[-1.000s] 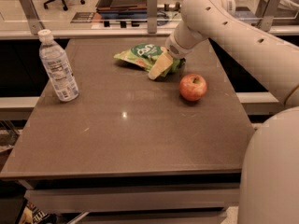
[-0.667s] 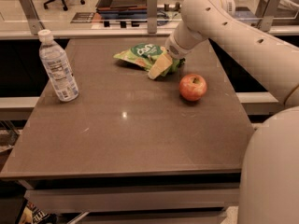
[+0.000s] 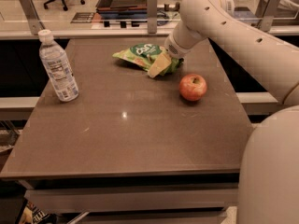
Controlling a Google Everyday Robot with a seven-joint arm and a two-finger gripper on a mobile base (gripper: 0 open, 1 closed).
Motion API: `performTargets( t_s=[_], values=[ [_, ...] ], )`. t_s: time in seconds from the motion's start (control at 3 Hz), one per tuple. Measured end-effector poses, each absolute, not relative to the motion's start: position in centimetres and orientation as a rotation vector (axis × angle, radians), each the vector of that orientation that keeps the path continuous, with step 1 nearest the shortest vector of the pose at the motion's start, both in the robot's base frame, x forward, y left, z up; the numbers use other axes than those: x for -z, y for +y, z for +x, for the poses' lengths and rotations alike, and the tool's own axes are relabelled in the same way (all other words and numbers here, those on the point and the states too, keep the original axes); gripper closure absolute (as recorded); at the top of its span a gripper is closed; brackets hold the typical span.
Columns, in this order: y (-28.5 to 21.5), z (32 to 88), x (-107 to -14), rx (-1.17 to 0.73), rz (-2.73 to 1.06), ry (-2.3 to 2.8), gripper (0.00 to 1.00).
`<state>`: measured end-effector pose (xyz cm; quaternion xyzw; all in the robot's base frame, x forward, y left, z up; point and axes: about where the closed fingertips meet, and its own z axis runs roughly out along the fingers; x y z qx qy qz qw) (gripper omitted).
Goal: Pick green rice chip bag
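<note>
The green rice chip bag (image 3: 139,54) lies crumpled on the far middle of the brown table (image 3: 126,134), light green with a dark-green oval logo. My gripper (image 3: 172,61) is down at the bag's right end, touching or right against it, one tan finger in plain view in front of the bag. My arm (image 3: 233,36) reaches in from the right.
A red apple (image 3: 193,87) sits on the table just right and in front of the bag, close under my arm. A clear water bottle (image 3: 58,67) stands upright at the left edge. A counter with glass dividers runs behind the table.
</note>
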<state>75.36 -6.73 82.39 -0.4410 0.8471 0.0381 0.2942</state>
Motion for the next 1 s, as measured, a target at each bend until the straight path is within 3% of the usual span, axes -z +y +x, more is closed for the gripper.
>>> performTargets(
  t_s=[0.33, 0.67, 1.0],
  values=[
    [-6.72, 75.36, -82.48, -0.101, -1.174, 2.255, 0.87],
    [-6.69, 75.36, -82.86, -0.102, -1.175, 2.256, 1.0],
    [-6.69, 75.36, -82.87, -0.102, -1.175, 2.256, 1.0]
  ],
)
